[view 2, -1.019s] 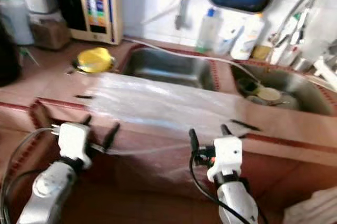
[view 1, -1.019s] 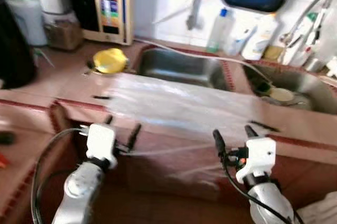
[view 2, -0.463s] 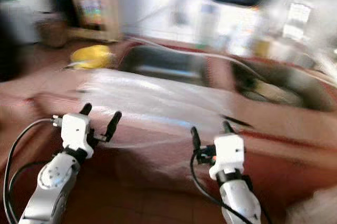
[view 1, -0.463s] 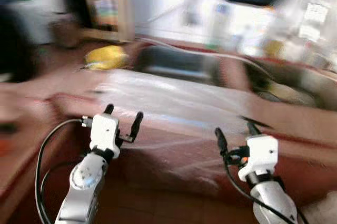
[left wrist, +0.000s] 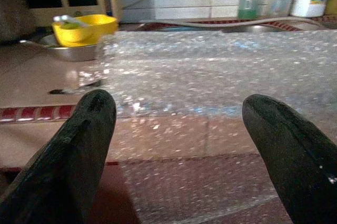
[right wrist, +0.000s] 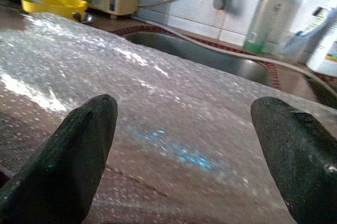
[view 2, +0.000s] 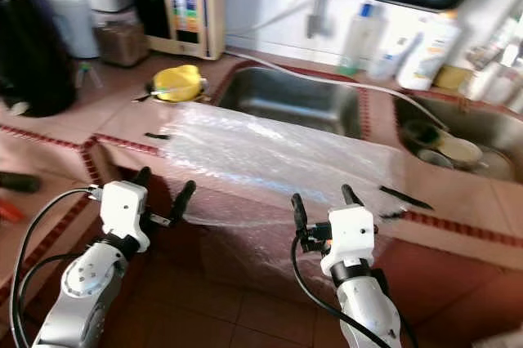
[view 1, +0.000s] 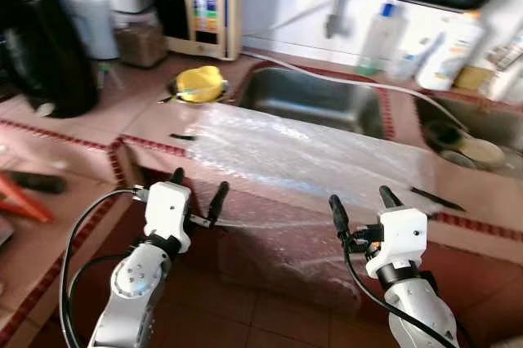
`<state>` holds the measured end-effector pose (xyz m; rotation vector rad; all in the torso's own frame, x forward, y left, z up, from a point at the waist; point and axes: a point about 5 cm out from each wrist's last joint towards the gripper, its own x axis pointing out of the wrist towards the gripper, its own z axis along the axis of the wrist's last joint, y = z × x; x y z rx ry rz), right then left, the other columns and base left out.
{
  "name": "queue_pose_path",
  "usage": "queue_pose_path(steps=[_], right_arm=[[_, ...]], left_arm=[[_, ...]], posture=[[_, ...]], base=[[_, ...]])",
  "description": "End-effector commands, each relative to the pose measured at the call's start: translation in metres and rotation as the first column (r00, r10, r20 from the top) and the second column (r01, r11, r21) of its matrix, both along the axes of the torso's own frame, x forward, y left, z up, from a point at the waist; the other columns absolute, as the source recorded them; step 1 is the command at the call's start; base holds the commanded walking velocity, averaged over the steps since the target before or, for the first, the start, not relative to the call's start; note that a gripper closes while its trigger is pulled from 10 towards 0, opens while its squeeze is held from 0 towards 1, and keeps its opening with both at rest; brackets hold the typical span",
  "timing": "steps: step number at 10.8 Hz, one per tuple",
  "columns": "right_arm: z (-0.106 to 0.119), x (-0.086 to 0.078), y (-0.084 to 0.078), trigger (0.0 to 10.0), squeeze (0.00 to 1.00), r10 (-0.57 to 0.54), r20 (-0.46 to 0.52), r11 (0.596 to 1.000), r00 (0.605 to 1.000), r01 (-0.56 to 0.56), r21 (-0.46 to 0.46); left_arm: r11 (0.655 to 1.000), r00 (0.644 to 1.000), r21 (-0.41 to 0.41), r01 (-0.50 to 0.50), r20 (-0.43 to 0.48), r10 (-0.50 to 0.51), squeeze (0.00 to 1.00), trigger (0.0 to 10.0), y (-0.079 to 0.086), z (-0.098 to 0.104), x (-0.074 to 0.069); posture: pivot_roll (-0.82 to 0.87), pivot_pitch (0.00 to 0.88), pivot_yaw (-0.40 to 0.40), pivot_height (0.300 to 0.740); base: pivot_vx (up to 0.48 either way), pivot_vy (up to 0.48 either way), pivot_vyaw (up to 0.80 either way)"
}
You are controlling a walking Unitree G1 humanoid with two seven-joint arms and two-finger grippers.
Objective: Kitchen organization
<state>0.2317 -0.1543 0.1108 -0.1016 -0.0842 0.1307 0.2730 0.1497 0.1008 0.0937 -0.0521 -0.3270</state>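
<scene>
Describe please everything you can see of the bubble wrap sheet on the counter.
The bubble wrap sheet is clear plastic, covered with small bubbles that glint in the light. It lies spread flat on the tiled counter in front of the sink, and its near part hangs over the counter's front edge. The yellow bowl stands beside its far left corner. Both open tools face it, apart from it.

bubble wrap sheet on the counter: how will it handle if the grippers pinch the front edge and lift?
The bubble wrap already drapes limp over the counter edge, so it will likely sag and fold. Thin and see-through, so probably very light. Its glossy film may slip between the open left gripper and right gripper.
</scene>
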Motion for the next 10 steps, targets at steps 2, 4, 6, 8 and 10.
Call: queue_pose_path(steps=[2, 4, 6, 8, 10], right_arm=[[0.0006, 0.0001, -0.0053, 10.0, 0.00, -0.028, 0.005, 1.000, 1.000, 0.028, -0.002], [0.0025, 0.0019, -0.0048, 10.0, 0.00, -0.021, 0.014, 1.000, 1.000, 0.022, -0.003], [0.0029, 0.0021, -0.0025, 10.0, 0.00, -0.006, 0.018, 1.000, 1.000, 0.006, -0.003], [0.0027, 0.0022, -0.0018, 10.0, 0.00, -0.001, 0.017, 1.000, 1.000, 0.001, -0.006], [0.0025, 0.0019, -0.0015, 10.0, 0.00, 0.004, 0.017, 1.000, 1.000, -0.004, -0.013]], left_arm=[[0.999, 0.999, -0.018, 0.040, 0.022, -0.039, 0.00, 10.0, -0.0050, 0.0053, 0.0006], [0.999, 0.999, -0.034, 0.036, 0.027, -0.036, 0.00, 10.0, -0.0047, 0.0076, 0.0038], [0.999, 0.999, -0.036, 0.032, 0.030, -0.031, 0.00, 10.0, -0.0037, 0.0084, 0.0046], [0.999, 0.999, -0.038, 0.031, 0.030, -0.030, 0.00, 10.0, -0.0036, 0.0085, 0.0045], [0.999, 0.999, -0.040, 0.032, 0.030, -0.031, 0.00, 10.0, -0.0036, 0.0087, 0.0045]], posture=[[0.05, 0.000, -0.057, 0.740], [0.06, 0.000, -0.058, 0.740], [0.06, 0.000, -0.058, 0.740], [0.06, 0.000, -0.059, 0.740], [0.06, 0.000, -0.059, 0.740]], base=[[0.000, 0.000, 0.00], [0.000, 0.000, 0.00], [0.000, 0.000, 0.00], [0.000, 0.000, 0.00], [0.247, 0.000, 0.00]])
